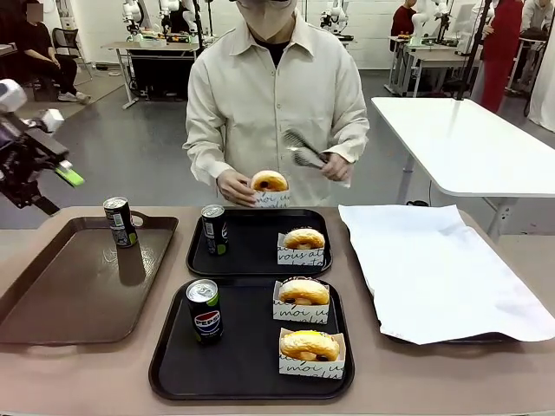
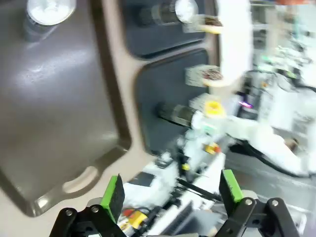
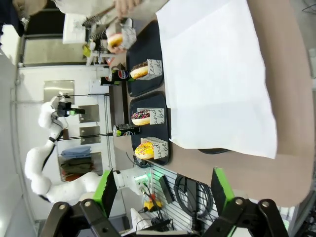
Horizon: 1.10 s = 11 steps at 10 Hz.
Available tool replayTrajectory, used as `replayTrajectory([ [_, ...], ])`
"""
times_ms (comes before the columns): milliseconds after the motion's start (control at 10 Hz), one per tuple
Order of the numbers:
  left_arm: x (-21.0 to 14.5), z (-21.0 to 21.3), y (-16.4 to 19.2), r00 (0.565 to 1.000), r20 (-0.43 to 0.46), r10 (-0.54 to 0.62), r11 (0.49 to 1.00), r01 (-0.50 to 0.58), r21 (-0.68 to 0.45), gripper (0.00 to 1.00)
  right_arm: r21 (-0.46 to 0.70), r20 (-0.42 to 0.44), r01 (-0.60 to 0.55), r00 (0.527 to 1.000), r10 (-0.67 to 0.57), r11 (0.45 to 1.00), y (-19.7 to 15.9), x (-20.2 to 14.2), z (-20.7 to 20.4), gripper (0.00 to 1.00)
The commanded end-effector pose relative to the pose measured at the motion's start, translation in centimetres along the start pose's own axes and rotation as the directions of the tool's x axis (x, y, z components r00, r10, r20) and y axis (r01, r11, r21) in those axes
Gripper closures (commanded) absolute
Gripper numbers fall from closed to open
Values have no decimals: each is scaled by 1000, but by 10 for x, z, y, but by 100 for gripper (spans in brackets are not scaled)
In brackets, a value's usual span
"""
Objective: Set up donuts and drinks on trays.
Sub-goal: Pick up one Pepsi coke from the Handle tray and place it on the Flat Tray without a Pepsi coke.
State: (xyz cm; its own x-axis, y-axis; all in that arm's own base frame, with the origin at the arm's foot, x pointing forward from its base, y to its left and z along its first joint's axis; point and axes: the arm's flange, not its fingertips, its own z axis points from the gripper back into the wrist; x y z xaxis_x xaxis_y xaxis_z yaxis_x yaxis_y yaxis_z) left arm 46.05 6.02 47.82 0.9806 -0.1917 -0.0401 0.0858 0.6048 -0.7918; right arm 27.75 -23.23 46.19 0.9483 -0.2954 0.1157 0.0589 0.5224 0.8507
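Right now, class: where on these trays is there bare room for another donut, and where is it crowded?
Free: far black tray, between its can and donut; most of the brown tray. Crowded: near black tray's right side, two donuts.

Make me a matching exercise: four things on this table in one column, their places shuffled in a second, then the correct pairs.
Things
1. black-blue Pepsi can with silver top
2. dark can with green marks, standing alone
3. yellow-glazed ring donut in a white paper sleeve
4. orange-glazed ring donut in a white sleeve with a dark spot

Places
A. on the large brown tray
B. in the person's hand
C. front corner of the near matte black tray
D. left side of the near black tray

Pairs: 1-D, 2-A, 3-C, 4-B
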Motion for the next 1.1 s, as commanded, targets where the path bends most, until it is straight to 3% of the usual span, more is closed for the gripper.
replayTrajectory([
  [0,19,24,37,1000,8,-18,971,19,-238,0,18,2,-12,1000,12,1000,1,1,0,0],
  [100,18,28,61,995,86,-48,981,63,-182,0,18,2,-12,1000,12,1000,1,1,0,0],
  [400,-4,35,122,960,276,44,965,30,-260,0,18,2,-12,1000,12,1000,1,1,0,0],
  [1000,-53,68,161,914,388,123,954,-1,-300,0,18,2,-12,1000,12,1000,1,1,0,0],
])
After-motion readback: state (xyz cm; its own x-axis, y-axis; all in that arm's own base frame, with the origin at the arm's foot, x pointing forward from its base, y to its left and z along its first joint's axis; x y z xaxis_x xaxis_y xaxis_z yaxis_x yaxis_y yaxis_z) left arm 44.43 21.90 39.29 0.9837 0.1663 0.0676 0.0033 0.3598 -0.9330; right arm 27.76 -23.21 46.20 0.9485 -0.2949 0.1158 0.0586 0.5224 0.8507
